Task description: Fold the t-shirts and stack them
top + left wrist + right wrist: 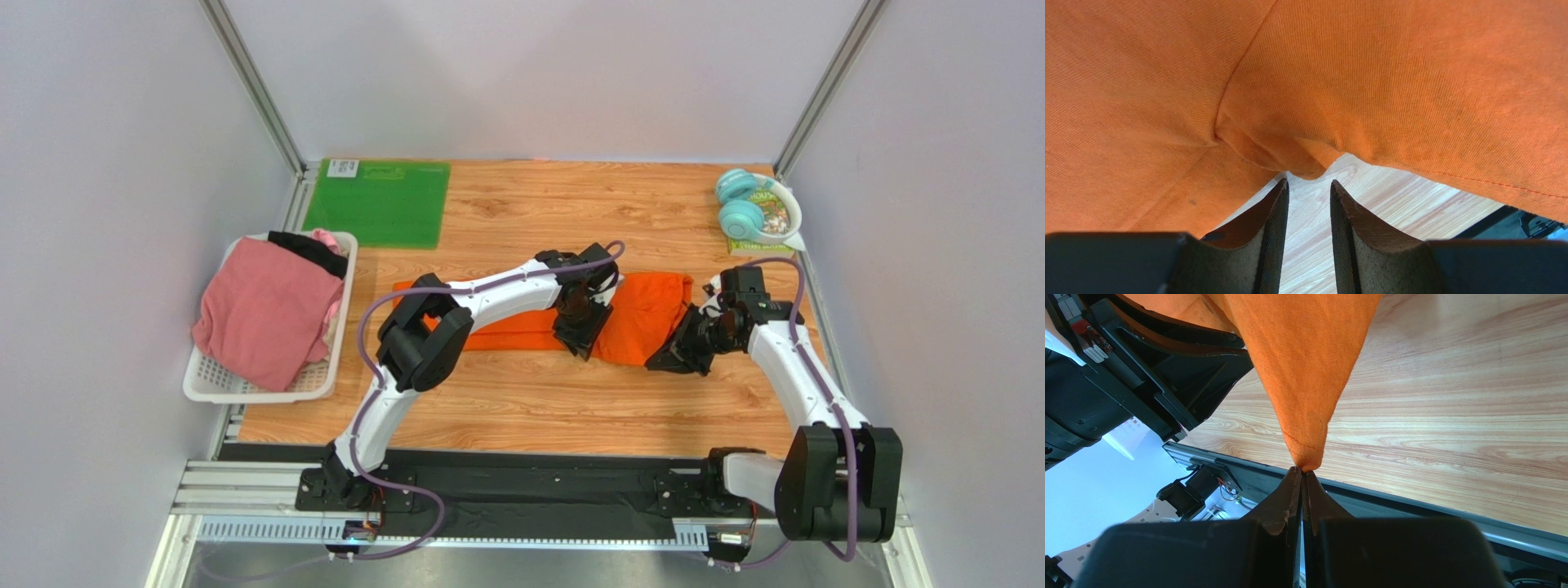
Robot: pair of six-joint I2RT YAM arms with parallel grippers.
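I am on shirt 1 of 3: the orange t-shirt point(644, 316) lies partly folded on the table point(552, 410), my right gripper point(1301, 471) pinches its corner tight, my left gripper point(1309, 190) has its fingers apart just by the cloth, and the pink t-shirt point(264, 312) and black t-shirt point(307, 251) wait in the basket point(202, 386).

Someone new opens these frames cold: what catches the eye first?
The bright orange t-shirt, stretched across the middle of the table. The right gripper is pinched shut on one corner of it, while the left gripper stands open at a fold of the cloth, gripping nothing. Then the pink t-shirt, heaped in the white basket at the table's left edge.
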